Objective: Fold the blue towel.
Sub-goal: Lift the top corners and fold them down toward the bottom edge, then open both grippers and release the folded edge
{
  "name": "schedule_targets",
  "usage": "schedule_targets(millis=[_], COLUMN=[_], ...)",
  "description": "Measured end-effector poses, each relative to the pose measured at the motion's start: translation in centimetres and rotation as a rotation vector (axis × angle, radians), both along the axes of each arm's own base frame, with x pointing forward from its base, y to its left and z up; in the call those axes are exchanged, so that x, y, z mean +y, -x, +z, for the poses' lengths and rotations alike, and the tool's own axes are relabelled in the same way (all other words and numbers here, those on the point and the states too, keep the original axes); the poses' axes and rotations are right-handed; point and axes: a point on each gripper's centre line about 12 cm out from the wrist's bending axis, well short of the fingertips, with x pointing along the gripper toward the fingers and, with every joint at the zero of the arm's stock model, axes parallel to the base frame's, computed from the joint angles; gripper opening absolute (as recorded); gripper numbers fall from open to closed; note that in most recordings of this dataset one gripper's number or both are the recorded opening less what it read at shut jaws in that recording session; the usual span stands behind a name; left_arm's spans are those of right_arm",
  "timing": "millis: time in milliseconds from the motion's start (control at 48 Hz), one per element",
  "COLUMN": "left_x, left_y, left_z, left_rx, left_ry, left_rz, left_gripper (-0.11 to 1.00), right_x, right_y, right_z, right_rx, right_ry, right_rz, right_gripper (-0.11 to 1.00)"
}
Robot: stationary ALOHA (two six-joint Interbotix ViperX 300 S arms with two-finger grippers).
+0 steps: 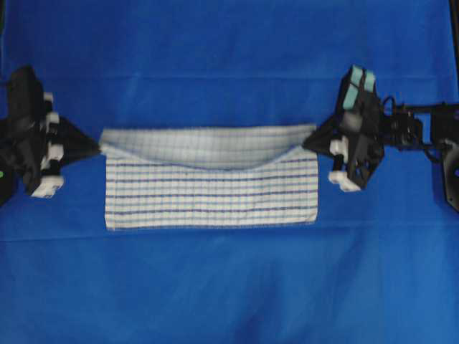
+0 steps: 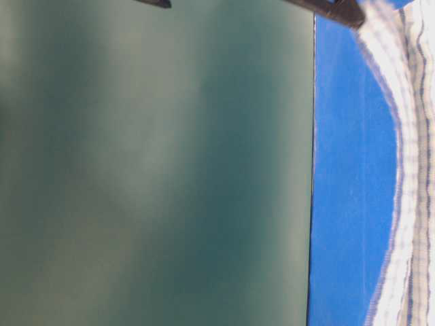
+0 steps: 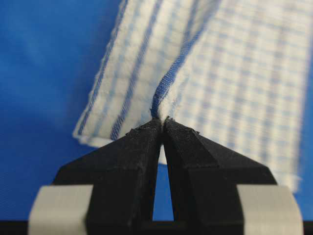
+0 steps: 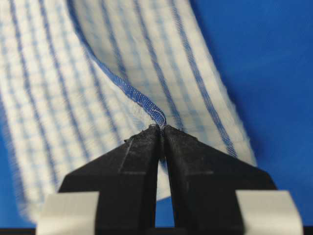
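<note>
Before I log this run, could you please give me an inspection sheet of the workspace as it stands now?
Surface: blue table covering, smooth where it shows.
Job's things: blue towel, partly folded; the upper edge is lifted at both corners and sags in the middle over the flat striped part.
Clutter: nothing seen.
Grippers: left gripper shut on a towel corner; right gripper shut on the opposite corner.
Cables: dark cabling along the right arm.
Surroundings: a plain grey-green surface fills most of the table-level view.
</note>
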Motion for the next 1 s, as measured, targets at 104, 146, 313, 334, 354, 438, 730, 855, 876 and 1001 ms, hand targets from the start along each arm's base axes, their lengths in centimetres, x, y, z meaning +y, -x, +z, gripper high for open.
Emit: schedule_targets(millis=[104,146,313,334,354,438,730,855,876,1001], left_x=[-1.6,-2.1,-4.0,-4.2,-4.4,-5.1,-5.7,-5.8,-5.8,-5.9], left_y=[0.1,0.1,0.3,0.2,0.3,0.2,-0.5,-1.1,-1.1,-1.7], left_z=[0.2,0.2,-0.2,-0.2,-0.3,-0.5,-1.4,-1.9,-2.0,-2.5], left_rx=[-0.014,-0.013,0.012,0.011,0.016,0.022,0.054,0.077,0.081,0.106], left_ry=[0.041,0.056,0.090,0.091,0.091,0.090,0.085,0.084,0.082,0.079], left_rz=[-0.052,-0.072,-0.145,-0.152,-0.161,-0.197,-0.218,-0.215,-0.216,-0.215], left_gripper=[0.03,0.03,0.03,0.03,0.03,0.03,0.03,0.03,0.03,0.08], right_x=[1.8,2.4,4.2,4.4,4.5,5.0,5.5,5.5,5.5,5.5], right_y=[0.1,0.1,0.2,0.2,0.2,0.3,0.4,0.3,0.3,-0.1], right_z=[-0.2,-0.2,-0.2,-0.2,-0.3,-0.3,-0.6,-0.9,-0.9,-1.0], right_rx=[0.012,0.014,0.014,0.016,0.017,0.026,0.048,0.069,0.071,0.080], right_ry=[-0.023,-0.032,-0.068,-0.072,-0.076,-0.089,-0.091,-0.092,-0.089,-0.091], right_rz=[0.045,0.057,0.087,0.089,0.090,0.098,0.109,0.107,0.109,0.107], right_gripper=[0.07,0.07,0.07,0.07,0.07,0.07,0.07,0.07,0.07,0.07])
